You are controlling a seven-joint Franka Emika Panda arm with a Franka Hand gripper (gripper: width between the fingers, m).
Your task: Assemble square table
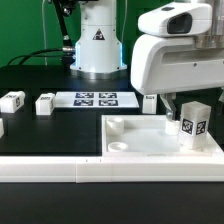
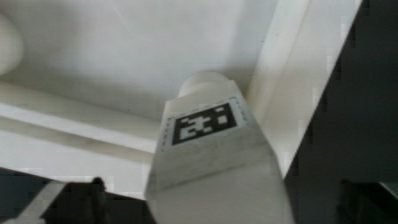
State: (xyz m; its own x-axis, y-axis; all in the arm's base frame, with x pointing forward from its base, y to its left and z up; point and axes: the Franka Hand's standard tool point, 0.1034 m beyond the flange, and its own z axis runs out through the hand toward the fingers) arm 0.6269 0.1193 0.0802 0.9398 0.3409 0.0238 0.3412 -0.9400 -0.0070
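Observation:
The square table slab (image 1: pixel 140 143) lies flat on the exterior view's right, with a raised rim and a round corner socket (image 1: pixel 120 126). My gripper (image 1: pixel 190 112) is open around a white tagged leg (image 1: pixel 193 126), upright over the slab's right part with its lower end at or just above the surface. In the wrist view the leg (image 2: pixel 210 140) runs out from my gripper (image 2: pixel 214 205) toward the slab's inner surface (image 2: pixel 125 60) near its rim (image 2: pixel 294 70). Loose legs lie on the left (image 1: pixel 13 100) (image 1: pixel 45 103).
The marker board (image 1: pixel 95 99) lies behind the slab, before the robot base (image 1: pixel 97 45). A small tagged leg (image 1: pixel 150 101) stands at the slab's far edge. The long white L-shaped rail (image 1: pixel 60 171) runs along the front. Another white piece (image 1: pixel 2 127) shows at the left edge.

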